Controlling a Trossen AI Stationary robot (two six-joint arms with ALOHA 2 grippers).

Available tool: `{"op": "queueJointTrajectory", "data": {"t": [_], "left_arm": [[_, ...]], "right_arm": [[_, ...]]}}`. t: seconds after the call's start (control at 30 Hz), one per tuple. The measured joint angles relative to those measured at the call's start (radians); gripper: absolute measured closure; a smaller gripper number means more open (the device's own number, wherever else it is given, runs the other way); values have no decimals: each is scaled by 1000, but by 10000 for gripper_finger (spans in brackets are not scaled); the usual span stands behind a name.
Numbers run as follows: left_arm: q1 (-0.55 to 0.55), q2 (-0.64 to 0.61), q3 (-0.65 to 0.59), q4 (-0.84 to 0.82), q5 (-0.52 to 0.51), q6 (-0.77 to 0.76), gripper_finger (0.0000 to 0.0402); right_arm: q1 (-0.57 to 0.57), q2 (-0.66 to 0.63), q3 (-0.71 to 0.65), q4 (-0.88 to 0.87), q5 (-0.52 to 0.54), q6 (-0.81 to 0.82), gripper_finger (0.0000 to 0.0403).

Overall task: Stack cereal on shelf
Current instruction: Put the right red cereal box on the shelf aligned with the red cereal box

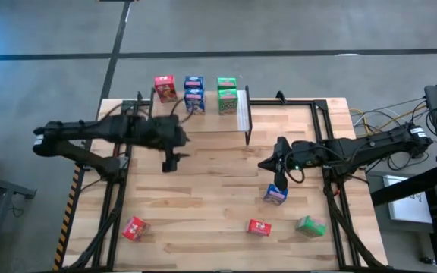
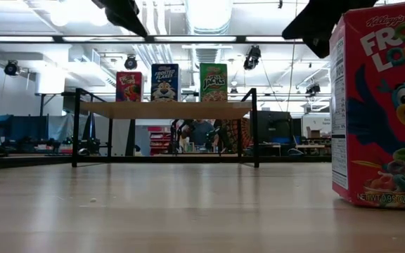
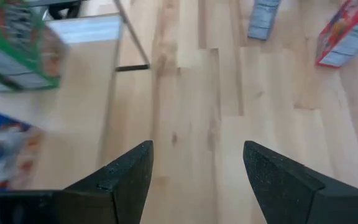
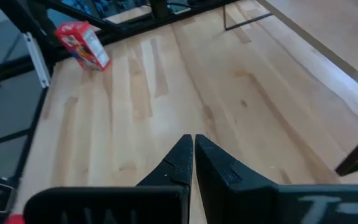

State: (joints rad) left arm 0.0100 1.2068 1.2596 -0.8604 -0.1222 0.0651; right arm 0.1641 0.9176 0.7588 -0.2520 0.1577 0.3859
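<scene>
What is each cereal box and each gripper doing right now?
Left gripper: open, empty.
Right gripper: shut, empty.
Shelf boxes: upright on the shelf.
Blue box: on the table.
Two red boxes: upright on the table.
Green box: lying on the table.

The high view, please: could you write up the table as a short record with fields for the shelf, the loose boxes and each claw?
shelf: small rack at the table's far edge
on shelf: red box, blue boxes, green boxes, standing in a row
loose on table: blue box, two red boxes, green box
left claw: open, empty, just in front of the shelf
right claw: shut, empty, above the loose blue box
</scene>
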Motion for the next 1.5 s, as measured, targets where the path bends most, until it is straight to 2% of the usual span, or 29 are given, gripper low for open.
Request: {"op": "queueJointTrajectory", "data": {"t": [0.13,0.3,0.53,0.83,1.07,1.27,1.5], "left_arm": [[-84,-16,-115,158,0,-55,169],[-181,7,-199,359,-2,-81,169],[-312,114,-210,568,-100,-101,169],[-404,311,-202,879,-114,-98,169],[-427,492,-124,1034,-113,-104,168],[-449,640,17,1052,-113,-112,147],[-461,780,156,1015,-111,-98,120]], "right_arm": [[26,0,15,-4,0,9,394],[56,0,20,-6,0,-15,394],[93,0,20,-8,0,-84,394],[161,0,18,23,78,-195,394],[268,0,9,124,97,-239,394],[344,0,7,127,155,-232,394],[387,0,6,129,158,-214,394]]}}
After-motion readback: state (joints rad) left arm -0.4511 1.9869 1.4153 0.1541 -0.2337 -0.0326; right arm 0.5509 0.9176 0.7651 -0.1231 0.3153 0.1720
